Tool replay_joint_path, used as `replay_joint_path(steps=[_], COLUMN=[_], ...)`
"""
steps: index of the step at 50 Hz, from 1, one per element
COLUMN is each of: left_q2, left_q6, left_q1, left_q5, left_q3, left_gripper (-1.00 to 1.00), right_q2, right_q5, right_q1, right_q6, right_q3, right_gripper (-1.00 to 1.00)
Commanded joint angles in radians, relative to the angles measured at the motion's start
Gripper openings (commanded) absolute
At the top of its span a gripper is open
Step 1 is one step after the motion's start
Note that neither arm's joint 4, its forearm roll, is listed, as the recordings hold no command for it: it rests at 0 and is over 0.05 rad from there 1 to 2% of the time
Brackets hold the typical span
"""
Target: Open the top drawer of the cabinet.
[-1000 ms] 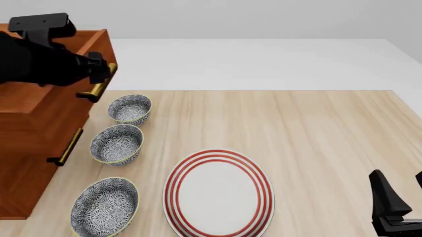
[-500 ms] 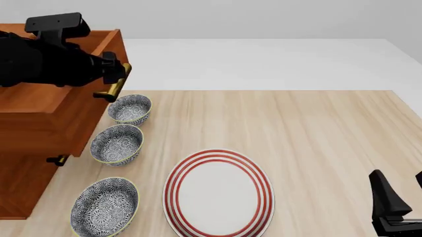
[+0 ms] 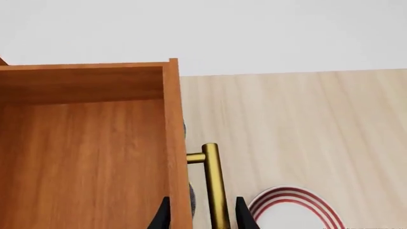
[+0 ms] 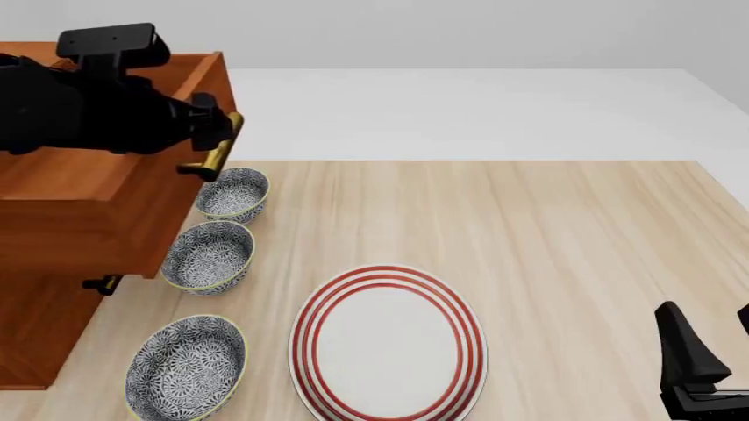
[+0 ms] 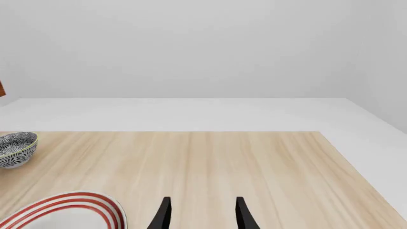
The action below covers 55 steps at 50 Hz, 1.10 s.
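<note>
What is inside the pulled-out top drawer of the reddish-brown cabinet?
The reddish-brown wooden top drawer shows only bare wood floor and walls in the left wrist view; its near part lies outside that view.

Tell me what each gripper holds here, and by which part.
The left gripper is open around the top drawer's brass handle, not gripping it. The right gripper is open and holds nothing.

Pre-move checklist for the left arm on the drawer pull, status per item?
1. Left gripper straddles the brass handle: ok.
2. Firm clamp on the handle: no, the fingers are open around it.
3. Top drawer out of the cabinet: ok, box interior exposed.
4. Drawer clears the bowls under its front: cannot tell, they overlap in the front view.
5. Right gripper clear of the pull: ok, open over bare table.
</note>
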Motion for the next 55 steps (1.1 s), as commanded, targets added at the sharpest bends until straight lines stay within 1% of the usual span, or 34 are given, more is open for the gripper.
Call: replay_joint_path(steps=[1,10,22,29,36,50,55], left_q2=[0.070,0.063,0.063,0.067,0.071,0.062,0.059], left_q6=[0.061,0.042,0.039,0.030,0.037,0.038,0.029], left_q1=[-0.047,-0.075,-0.096,-0.125,-0.135,-0.141,-0.154], left_q5=[0.048,0.045,0.036,0.023,0.026,0.024,0.022], left_q3=[0.120,0.130,0.132,0.137,0.126,0.134,0.135], left_gripper=[1.00,1.00,1.00,1.00,1.00,1.00,1.00], right_q2=[0.000,0.000,0.000,0.000,0.000,0.000,0.000], right_q5=[0.000,0.000,0.000,0.000,0.000,0.000,0.000], right_q1=[0.000,0.000,0.000,0.000,0.000,0.000,0.000], right_q6=[0.000,0.000,0.000,0.000,0.000,0.000,0.000], right_q3=[0.000,0.000,0.000,0.000,0.000,0.000,0.000], right_gripper=[1.00,1.00,1.00,1.00,1.00,1.00,1.00])
